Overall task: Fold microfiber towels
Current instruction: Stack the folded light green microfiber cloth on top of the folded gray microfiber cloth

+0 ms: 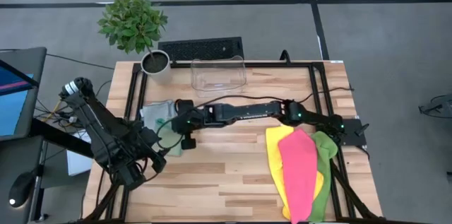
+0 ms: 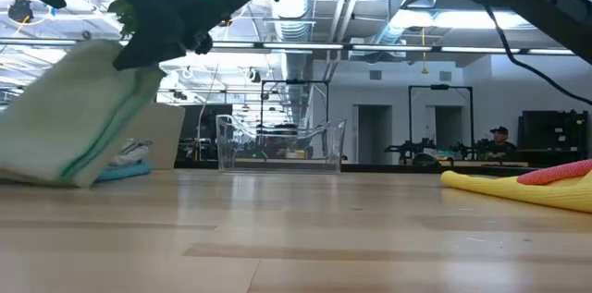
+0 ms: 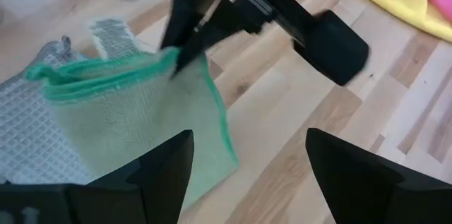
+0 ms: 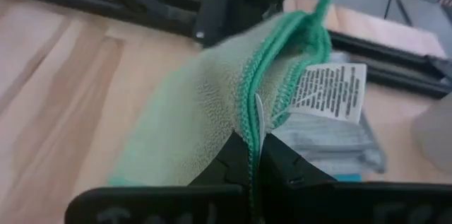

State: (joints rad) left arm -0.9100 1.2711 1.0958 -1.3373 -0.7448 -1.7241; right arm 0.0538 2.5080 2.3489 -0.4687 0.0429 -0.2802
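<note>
From above, my right gripper [image 1: 178, 119] reaches clear across the desk [image 1: 233, 174] to the far left side, jaws pinched shut on the pale green towel [image 1: 161, 116], which hangs over the folded stack [image 1: 150, 111] by the plant pot [image 1: 156, 63]; my left gripper [image 1: 157, 159] waits just beside it, jaws open and empty, while the pink towel [image 1: 300, 171], yellow towel [image 1: 277, 153] and lime green towel [image 1: 326, 150] lie heaped on the right. At desk level, the green towel [image 2: 79, 113] dangles tilted, its lower edge touching the wood, with the clear bin [image 2: 280, 143] behind and the bright pile [image 2: 527, 187] off to the side. Through my left wrist, I see the cloth [image 3: 134, 121] held by its teal-stitched hem, grey towel [image 3: 32, 136] under it, my own fingers [image 3: 166, 164] spread wide below. Through my right wrist, the hem [image 4: 258, 104] sits squeezed between my jaws, white tag [image 4: 332, 91] flapping near. The danger, I reckon: I hold only a thin edge, so a quick swing could let it slip, or the fold could fall open and land crooked on the stack. My left arm sits close, too, and the desk's black frame [image 1: 138, 83] crowds that corner, so a clash or a snag is possible.
</note>
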